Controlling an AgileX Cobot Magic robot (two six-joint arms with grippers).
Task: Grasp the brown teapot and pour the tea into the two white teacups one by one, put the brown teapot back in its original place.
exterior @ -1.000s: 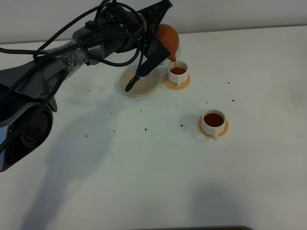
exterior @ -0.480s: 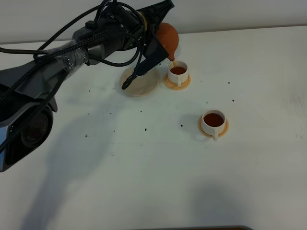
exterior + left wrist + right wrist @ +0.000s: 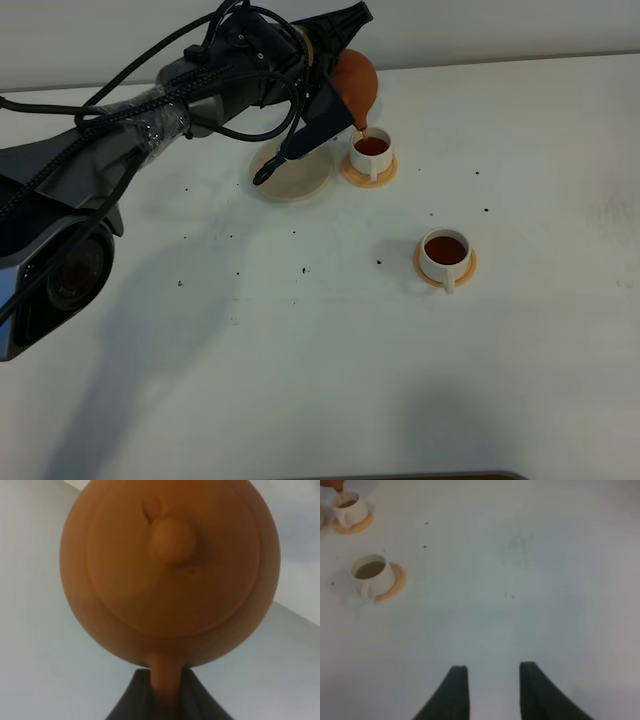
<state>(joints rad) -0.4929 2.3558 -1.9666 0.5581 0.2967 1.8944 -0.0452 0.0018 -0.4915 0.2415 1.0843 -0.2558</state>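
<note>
The brown teapot (image 3: 354, 84) hangs tilted in the air, its spout right over the far white teacup (image 3: 372, 151). That cup stands on an orange saucer (image 3: 352, 175) and holds dark tea. My left gripper (image 3: 334, 72) is shut on the teapot's handle. In the left wrist view the teapot (image 3: 170, 570) fills the frame, lid towards the camera, with the handle between the left gripper's (image 3: 165, 695) fingers. The near white teacup (image 3: 445, 251) also holds tea. The beige coaster (image 3: 292, 170) lies bare to the left of the far cup. My right gripper (image 3: 492, 692) is open over bare table.
The white table (image 3: 330, 360) has small dark specks scattered around its middle. In the right wrist view the near cup (image 3: 369, 572) and the far cup (image 3: 350, 507) are far off. A pale wall runs along the back edge.
The left arm and the teapot have shifted slightly to the right. The spout stays over the far cup. The cups and the coaster have not moved.
</note>
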